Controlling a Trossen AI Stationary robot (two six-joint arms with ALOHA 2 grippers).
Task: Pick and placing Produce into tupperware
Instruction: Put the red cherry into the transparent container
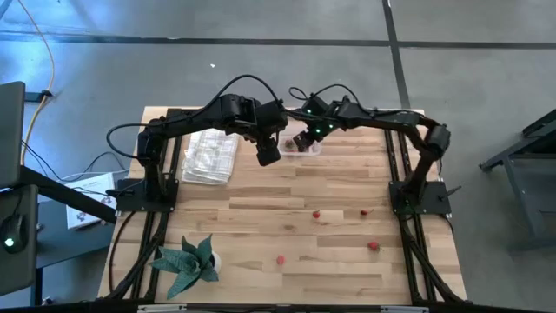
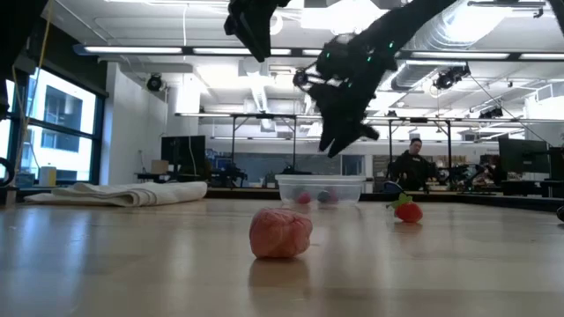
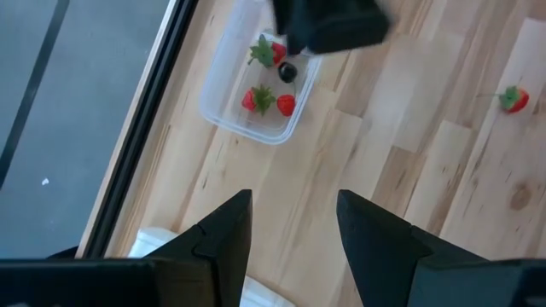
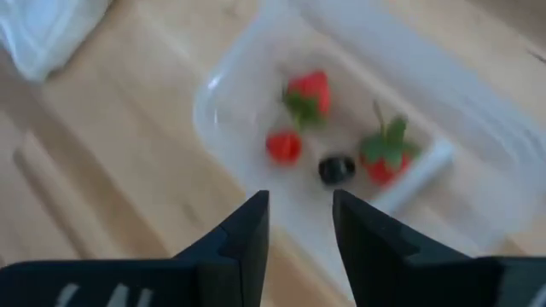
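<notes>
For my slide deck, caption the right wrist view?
Right gripper open above the clear container, which holds strawberries and one dark berry.

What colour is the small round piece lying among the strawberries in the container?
The small round piece is black, clearest in the right wrist view.

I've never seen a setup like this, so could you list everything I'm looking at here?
Tupperware: one, clear, far edge of the table.
Produce in it: four pieces, three red, one dark.
Loose produce: four red pieces, on the table's near half.
Cloth: one, white, folded, far left.
Plant: one, green, near-left corner.
Table: one, pale wood.
Person: one, in the room behind.
Left gripper: open, empty, beside the tupperware.
Right gripper: open, empty, over the tupperware.
</notes>
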